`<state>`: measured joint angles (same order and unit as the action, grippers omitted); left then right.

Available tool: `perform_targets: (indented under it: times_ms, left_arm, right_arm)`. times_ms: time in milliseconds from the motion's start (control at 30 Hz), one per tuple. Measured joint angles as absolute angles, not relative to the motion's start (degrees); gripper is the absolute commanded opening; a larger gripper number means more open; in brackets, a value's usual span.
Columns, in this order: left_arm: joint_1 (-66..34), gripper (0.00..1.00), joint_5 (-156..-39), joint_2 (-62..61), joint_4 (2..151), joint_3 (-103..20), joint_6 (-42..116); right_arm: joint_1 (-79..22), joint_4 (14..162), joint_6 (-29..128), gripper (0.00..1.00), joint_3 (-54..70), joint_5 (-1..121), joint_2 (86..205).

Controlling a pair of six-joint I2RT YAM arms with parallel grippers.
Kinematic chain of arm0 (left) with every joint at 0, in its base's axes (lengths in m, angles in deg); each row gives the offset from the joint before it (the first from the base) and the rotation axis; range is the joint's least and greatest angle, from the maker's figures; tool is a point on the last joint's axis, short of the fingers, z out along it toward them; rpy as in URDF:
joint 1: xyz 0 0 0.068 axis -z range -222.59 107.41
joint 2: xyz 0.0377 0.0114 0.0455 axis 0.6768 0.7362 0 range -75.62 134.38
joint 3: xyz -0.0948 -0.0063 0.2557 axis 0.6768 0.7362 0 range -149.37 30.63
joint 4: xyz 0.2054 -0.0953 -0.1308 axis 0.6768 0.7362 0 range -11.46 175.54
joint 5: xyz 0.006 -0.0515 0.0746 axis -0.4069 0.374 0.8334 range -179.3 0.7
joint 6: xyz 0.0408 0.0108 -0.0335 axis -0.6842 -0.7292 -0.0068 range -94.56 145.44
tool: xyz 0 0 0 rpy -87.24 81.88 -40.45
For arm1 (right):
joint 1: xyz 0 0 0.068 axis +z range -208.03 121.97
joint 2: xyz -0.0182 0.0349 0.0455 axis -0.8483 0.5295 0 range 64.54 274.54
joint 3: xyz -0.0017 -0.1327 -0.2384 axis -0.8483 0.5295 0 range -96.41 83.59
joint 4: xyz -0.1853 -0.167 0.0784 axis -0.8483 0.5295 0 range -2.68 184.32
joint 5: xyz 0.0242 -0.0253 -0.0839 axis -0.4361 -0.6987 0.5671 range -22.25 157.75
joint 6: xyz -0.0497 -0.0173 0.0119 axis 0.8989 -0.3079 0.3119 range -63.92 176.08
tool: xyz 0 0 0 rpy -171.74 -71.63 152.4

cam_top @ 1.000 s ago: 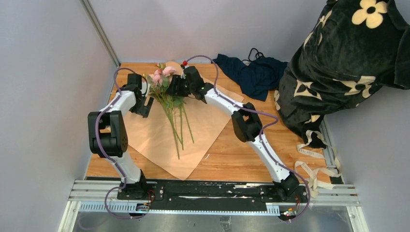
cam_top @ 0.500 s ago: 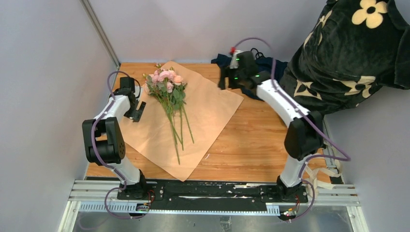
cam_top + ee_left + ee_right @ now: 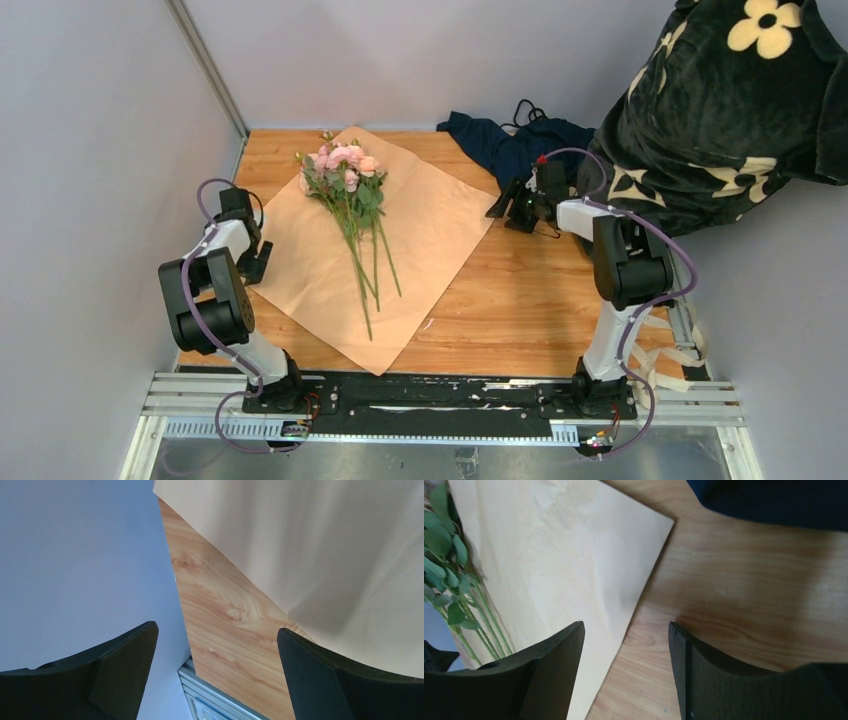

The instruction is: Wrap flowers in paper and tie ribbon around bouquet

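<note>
The flowers [image 3: 346,172], pink blooms on long green stems, lie on the paper [image 3: 420,235], which is spread flat with its tan face up. My left gripper [image 3: 256,264] stands open at the paper's left edge with nothing between its fingers; its wrist view shows the paper [image 3: 325,555] and bare wood. My right gripper [image 3: 504,207] is open just off the paper's right corner, empty. Its wrist view shows that paper corner [image 3: 564,545] and the flowers' stems [image 3: 454,580]. The cream ribbon [image 3: 641,316] hangs off the table's right edge.
A dark navy cloth [image 3: 520,148] lies at the back right of the wooden table [image 3: 500,310]. Black fabric with cream flower prints [image 3: 720,110] fills the far right. Grey walls [image 3: 90,150] close in the left and the back.
My right gripper left the flower heads and swung back to the right, its arm folding up. My left gripper drew back towards the table's left edge. The flowers stay on the paper.
</note>
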<state>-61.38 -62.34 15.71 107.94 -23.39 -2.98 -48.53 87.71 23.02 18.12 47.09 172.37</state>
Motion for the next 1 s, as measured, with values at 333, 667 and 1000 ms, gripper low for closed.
perform_targets:
  times_ms: [333,667,1000]
  left_arm:
    - [-61.6,1.0,-62.6,17.3,105.3,-21.9,-2.5]
    - [-61.6,1.0,-64.0,18.5,104.9,-22.1,-1.0]
    - [-61.6,1.0,-66.0,18.5,105.2,-22.7,-0.2]
  right_arm:
    - [-48.5,69.2,12.4,0.69,20.1,42.3,177.6]
    - [-48.5,58.6,6.0,0.52,20.3,38.6,182.3]
    - [-46.1,56.8,3.9,0.01,16.8,35.7,184.5]
